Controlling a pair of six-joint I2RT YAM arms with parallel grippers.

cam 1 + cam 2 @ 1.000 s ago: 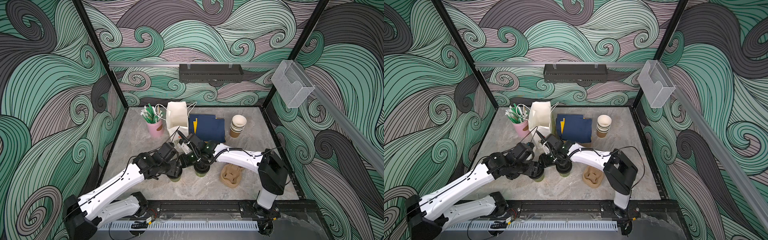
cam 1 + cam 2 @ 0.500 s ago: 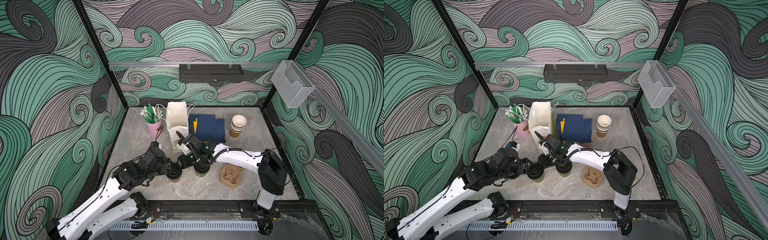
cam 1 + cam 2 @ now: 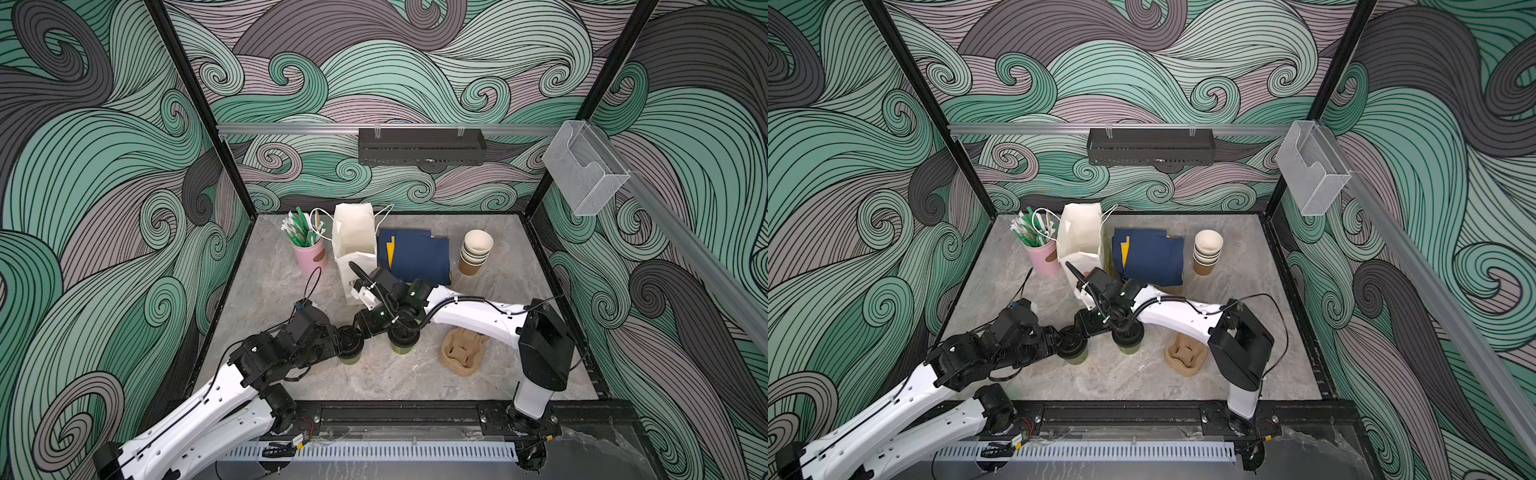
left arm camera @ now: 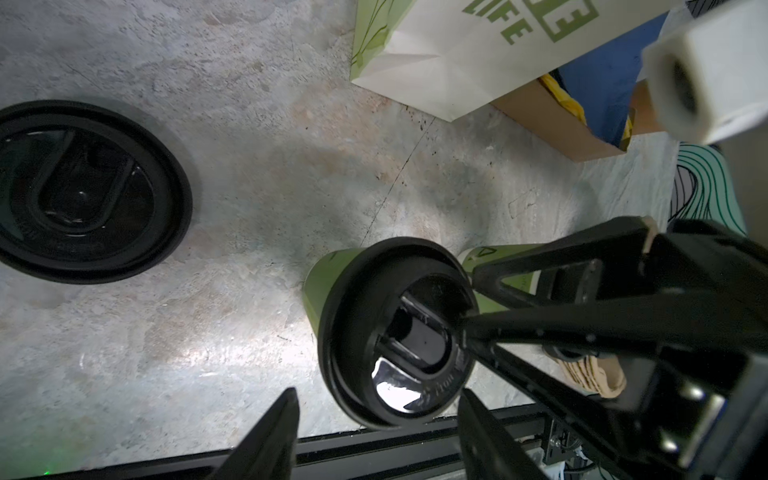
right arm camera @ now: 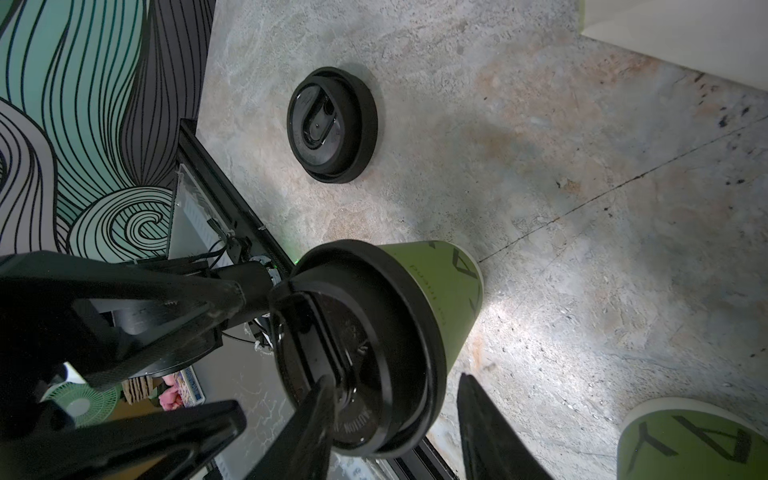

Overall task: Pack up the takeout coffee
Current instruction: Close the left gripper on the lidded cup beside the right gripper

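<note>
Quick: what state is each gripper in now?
Left gripper: open, jaws just left of the lidded cup.
Right gripper: astride that cup's rim; grip cannot be told.

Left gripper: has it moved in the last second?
Yes. The left gripper backed off leftward; the left cup stayed put and is now uncovered.

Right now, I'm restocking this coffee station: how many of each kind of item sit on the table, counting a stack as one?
Lidded green cups: 2
Loose black lid: 1
Lidless cup stack: 1
Pulp carrier pile: 1
White paper bag: 1
Pink holder cup: 1
Box with navy contents: 1
Total: 8
</note>
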